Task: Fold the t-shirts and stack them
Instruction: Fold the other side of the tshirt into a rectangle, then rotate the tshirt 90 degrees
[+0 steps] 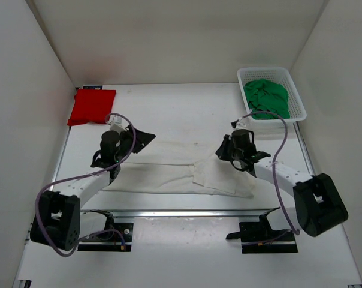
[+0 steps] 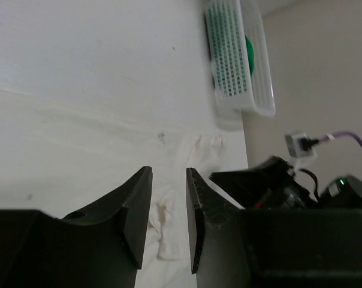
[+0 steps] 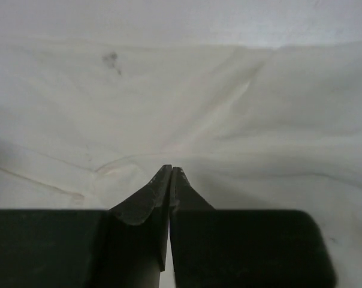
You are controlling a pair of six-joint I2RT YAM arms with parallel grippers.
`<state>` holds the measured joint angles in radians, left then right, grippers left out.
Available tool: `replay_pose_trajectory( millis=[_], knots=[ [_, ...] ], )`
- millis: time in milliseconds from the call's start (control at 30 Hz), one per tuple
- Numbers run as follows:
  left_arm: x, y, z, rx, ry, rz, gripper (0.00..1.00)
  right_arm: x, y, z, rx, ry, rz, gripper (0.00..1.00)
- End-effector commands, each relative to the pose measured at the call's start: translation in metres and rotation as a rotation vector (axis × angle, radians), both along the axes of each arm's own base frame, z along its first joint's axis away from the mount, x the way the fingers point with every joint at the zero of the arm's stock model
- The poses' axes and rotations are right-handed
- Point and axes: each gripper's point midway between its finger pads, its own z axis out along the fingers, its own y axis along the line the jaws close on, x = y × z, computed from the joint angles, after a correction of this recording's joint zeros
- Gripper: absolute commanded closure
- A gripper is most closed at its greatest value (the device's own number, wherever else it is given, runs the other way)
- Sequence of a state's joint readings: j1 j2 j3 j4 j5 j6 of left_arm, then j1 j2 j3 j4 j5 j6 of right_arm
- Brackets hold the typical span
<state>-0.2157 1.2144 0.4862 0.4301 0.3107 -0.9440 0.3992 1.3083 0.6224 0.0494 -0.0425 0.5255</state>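
A flat matte white worktop (image 1: 187, 111) is boxed in by a plain white back wall (image 1: 181, 36) and two plain white side walls (image 1: 25, 120), under soft, even light.

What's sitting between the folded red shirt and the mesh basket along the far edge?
Nothing: the top external view shows bare table between the red t-shirt and the white mesh basket. The white t-shirt lies nearer the arms.

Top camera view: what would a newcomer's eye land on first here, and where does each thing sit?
The bright red t-shirt, folded at the far left corner, and the green t-shirt heaped in the white basket at far right stand out first. In the middle, the white t-shirt lies spread out, left claw open at one end, right claw shut at the other.
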Motion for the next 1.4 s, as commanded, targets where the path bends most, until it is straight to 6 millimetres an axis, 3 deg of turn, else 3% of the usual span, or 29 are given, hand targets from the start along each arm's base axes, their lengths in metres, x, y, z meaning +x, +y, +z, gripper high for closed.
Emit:
replay_pose_trajectory(
  millis=[0, 100, 200, 300, 367, 400, 467, 500, 533, 567, 600, 633, 667, 700, 733, 800, 900, 933, 967, 1033, 1067, 1167, 1200, 1300, 1367],
  knots=[
    [-0.024, -0.023, -0.014, 0.096, 0.014, -0.108, 0.6, -0.016, 0.008, -0.044, -0.051, 0.149, 0.02, 1.0],
    [-0.042, -0.036, -0.021, 0.098, 0.034, -0.187, 0.59, 0.001, 0.021, -0.054, -0.054, 0.18, 0.049, 0.99],
    [-0.059, -0.045, -0.025, 0.103, 0.043, -0.255, 0.59, 0.036, 0.035, -0.057, -0.036, 0.191, 0.06, 1.0],
    [-0.072, -0.044, -0.034, 0.115, 0.062, -0.293, 0.59, 0.09, 0.054, -0.055, 0.018, 0.211, 0.086, 1.0],
    [-0.079, -0.037, -0.041, 0.125, 0.081, -0.281, 0.59, 0.15, 0.076, -0.055, 0.02, 0.199, 0.122, 1.0],
    [-0.079, -0.036, -0.042, 0.13, 0.075, -0.276, 0.58, 0.163, 0.083, -0.054, 0.023, 0.21, 0.128, 1.0],
    [-0.083, -0.028, -0.05, 0.135, 0.102, -0.26, 0.58, 0.223, 0.11, -0.035, 0.013, 0.17, 0.192, 1.0],
    [-0.086, -0.024, -0.057, 0.136, 0.124, -0.262, 0.58, 0.218, 0.106, -0.076, -0.021, 0.286, 0.2, 1.0],
    [-0.087, -0.023, -0.054, 0.135, 0.111, -0.264, 0.58, 0.261, 0.127, -0.011, 0.02, 0.117, 0.221, 1.0],
    [-0.09, -0.018, -0.059, 0.147, 0.13, -0.253, 0.58, 0.279, 0.138, 0.013, 0.051, 0.054, 0.243, 1.0],
    [-0.091, -0.015, -0.061, 0.154, 0.141, -0.245, 0.57, 0.292, 0.139, 0.068, 0.114, -0.063, 0.247, 1.0],
    [-0.091, -0.013, -0.057, 0.162, 0.12, -0.237, 0.57, 0.279, 0.14, 0.044, 0.147, 0.025, 0.265, 1.0],
    [-0.09, -0.01, -0.053, 0.173, 0.107, -0.224, 0.57, 0.272, 0.135, 0.062, 0.132, -0.005, 0.272, 1.0],
    [-0.092, -0.01, -0.054, 0.178, 0.114, -0.225, 0.57, 0.263, 0.13, 0.096, 0.083, -0.07, 0.261, 1.0],
    [-0.089, -0.007, -0.05, 0.186, 0.102, -0.207, 0.57, 0.258, 0.13, 0.106, 0.054, -0.096, 0.266, 1.0],
    [-0.088, -0.004, -0.05, 0.204, 0.102, -0.198, 0.56, 0.232, 0.124, 0.165, -0.019, -0.212, 0.256, 1.0],
    [-0.085, -0.003, -0.044, 0.212, 0.091, -0.21, 0.56, 0.182, 0.112, 0.209, 0.042, -0.278, 0.29, 1.0],
    [-0.084, -0.003, -0.045, 0.233, 0.093, -0.218, 0.55, 0.164, 0.104, 0.251, 0.094, -0.369, 0.277, 1.0],
    [-0.084, -0.001, -0.046, 0.243, 0.093, -0.218, 0.55, 0.146, 0.103, 0.211, 0.095, -0.293, 0.289, 1.0],
    [-0.08, 0.002, -0.041, 0.253, 0.074, -0.223, 0.54, 0.086, 0.107, 0.188, 0.143, -0.307, 0.309, 0.96],
    [-0.083, 0.004, -0.047, 0.27, 0.096, -0.233, 0.54, 0.073, 0.111, 0.178, 0.161, -0.302, 0.31, 0.95],
    [-0.08, 0.015, -0.043, 0.29, 0.101, -0.216, 0.54, 0.007, 0.144, 0.112, 0.253, -0.214, 0.37, 0.82],
    [-0.079, 0.016, -0.04, 0.295, 0.09, -0.214, 0.53, 0.0, 0.149, 0.099, 0.253, -0.194, 0.381, 0.77],
    [-0.08, 0.018, -0.037, 0.327, 0.073, -0.212, 0.53, -0.032, 0.191, 0.055, 0.249, -0.111, 0.432, 0.62],
    [-0.082, 0.019, -0.041, 0.329, 0.095, -0.234, 0.52, -0.034, 0.209, 0.045, 0.269, -0.079, 0.435, 0.56]
  ],
)
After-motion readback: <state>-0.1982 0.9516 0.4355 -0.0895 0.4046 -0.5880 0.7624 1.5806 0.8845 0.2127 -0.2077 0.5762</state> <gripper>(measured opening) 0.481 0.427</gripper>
